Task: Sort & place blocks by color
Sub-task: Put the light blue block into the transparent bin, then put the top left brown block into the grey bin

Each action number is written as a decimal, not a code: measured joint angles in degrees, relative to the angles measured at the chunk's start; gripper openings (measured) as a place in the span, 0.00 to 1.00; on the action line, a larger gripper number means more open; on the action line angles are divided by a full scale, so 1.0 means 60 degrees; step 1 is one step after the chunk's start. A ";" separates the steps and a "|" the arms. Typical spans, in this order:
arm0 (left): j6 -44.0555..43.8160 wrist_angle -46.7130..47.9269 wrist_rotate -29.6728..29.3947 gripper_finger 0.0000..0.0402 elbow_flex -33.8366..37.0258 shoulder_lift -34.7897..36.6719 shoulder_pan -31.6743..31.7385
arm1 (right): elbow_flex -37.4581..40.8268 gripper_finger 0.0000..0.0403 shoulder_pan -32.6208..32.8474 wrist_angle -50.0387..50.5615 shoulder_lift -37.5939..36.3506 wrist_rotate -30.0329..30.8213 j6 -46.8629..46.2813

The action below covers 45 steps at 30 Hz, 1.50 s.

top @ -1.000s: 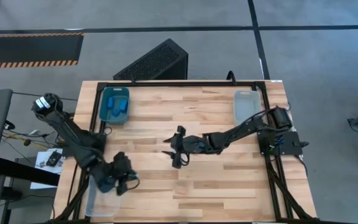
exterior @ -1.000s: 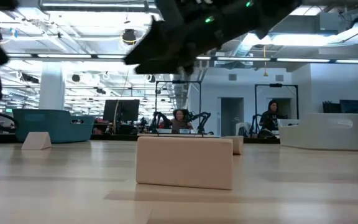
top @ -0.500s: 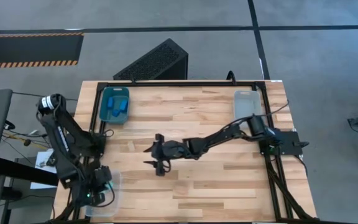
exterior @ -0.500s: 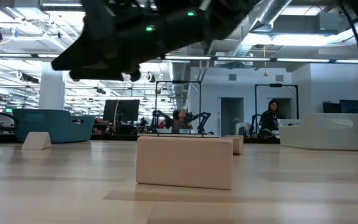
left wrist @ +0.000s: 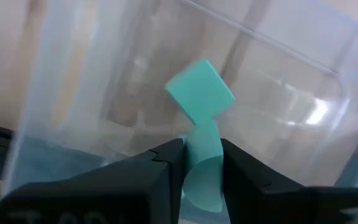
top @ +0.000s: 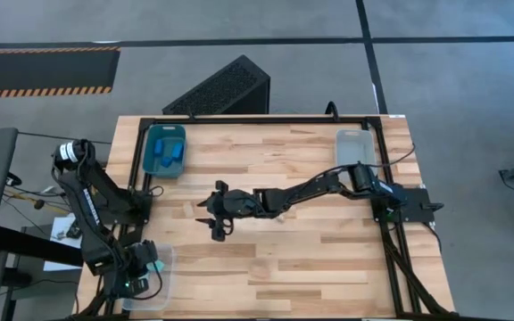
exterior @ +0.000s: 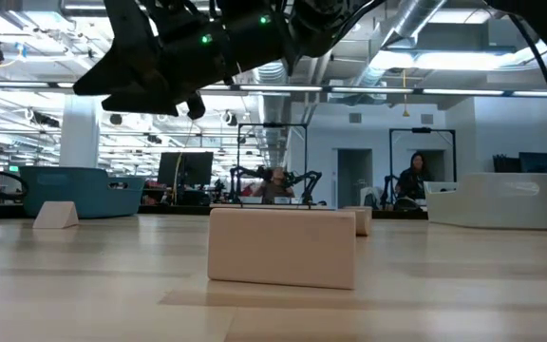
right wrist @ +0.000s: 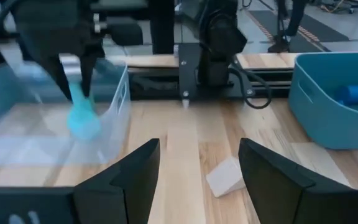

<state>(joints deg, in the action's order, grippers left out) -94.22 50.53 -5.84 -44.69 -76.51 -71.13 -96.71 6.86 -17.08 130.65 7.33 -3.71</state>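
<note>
My left gripper (top: 136, 278) hangs over the clear bin (top: 156, 272) at the table's near left corner, shut on a light cyan block (left wrist: 202, 171). A second cyan block (left wrist: 200, 91), cube-shaped, shows just beyond it inside the bin. My right gripper (right wrist: 197, 155) is open, stretched out level toward the table's left above mid-table (top: 214, 214). A tan wedge block (right wrist: 225, 176) lies flat on the wood just ahead of it. Other tan blocks (exterior: 281, 245) rest on the table. Dark blue blocks (right wrist: 356, 94) lie in the teal bin (top: 165, 150). My left gripper pinches the light cyan block (right wrist: 82, 118) between its two fingers (right wrist: 86, 70), coming from above and pointing down into the clear bin. The block hangs below the fingertips. Whether it touches the bin's floor or the cube-shaped block, I cannot tell.
A light grey bin (top: 355, 147) stands at the far right corner. A small tan wedge (exterior: 55, 215) and another tan block (exterior: 357, 220) sit farther back on the table. A black frame (top: 257, 119) rims the table. People sit at desks in the room behind.
My left gripper has swung toward the table's near left corner and now sits over the clear bin with the cyan block. My right gripper has travelled toward the table's left edge, its arm stretching out across mid-table.
</note>
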 joint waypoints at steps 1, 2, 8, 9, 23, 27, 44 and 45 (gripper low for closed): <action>-0.0004 0.0049 -0.0075 0.19 0.0001 0.0000 0.0000 | 0.0000 0.61 -0.0045 -0.0051 0.0000 -0.0001 -0.0179; -0.0002 0.0042 -0.0148 0.22 0.0000 0.0006 0.0000 | 0.0000 0.61 -0.0079 -0.0055 0.0000 -0.0019 -0.0328; -0.0009 0.0496 -0.0978 0.40 -0.0306 0.0178 0.0000 | 0.0000 0.61 -0.0257 -0.0175 0.0000 -0.0022 -0.0383; -0.0018 0.0725 -0.1173 0.42 -0.0424 0.0216 0.0000 | 0.0000 0.61 -0.0272 -0.0219 0.0000 -0.0020 -0.0382; -0.1501 0.4540 -0.5734 0.47 -0.1144 0.0375 0.0883 | -0.0280 0.61 -0.0589 -0.0871 0.1078 -0.0027 -0.0540; -0.1623 0.4892 -0.6818 0.44 -0.1144 0.0375 0.1396 | -0.0828 0.61 -0.0856 -0.1029 0.1722 -0.0426 0.0130; -0.0730 0.5343 -0.8366 0.43 -0.1140 0.0382 0.3258 | -0.5072 0.57 -0.0883 0.1548 0.4529 -0.0954 0.1249; -0.0698 0.5337 -0.8355 0.43 -0.1140 0.0382 0.3279 | -0.5143 0.57 -0.0932 0.1865 0.4539 -0.0954 0.1169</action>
<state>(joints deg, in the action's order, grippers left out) -98.41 82.55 -55.97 -51.53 -74.22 -51.46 -127.56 1.26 -5.89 157.88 1.61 3.30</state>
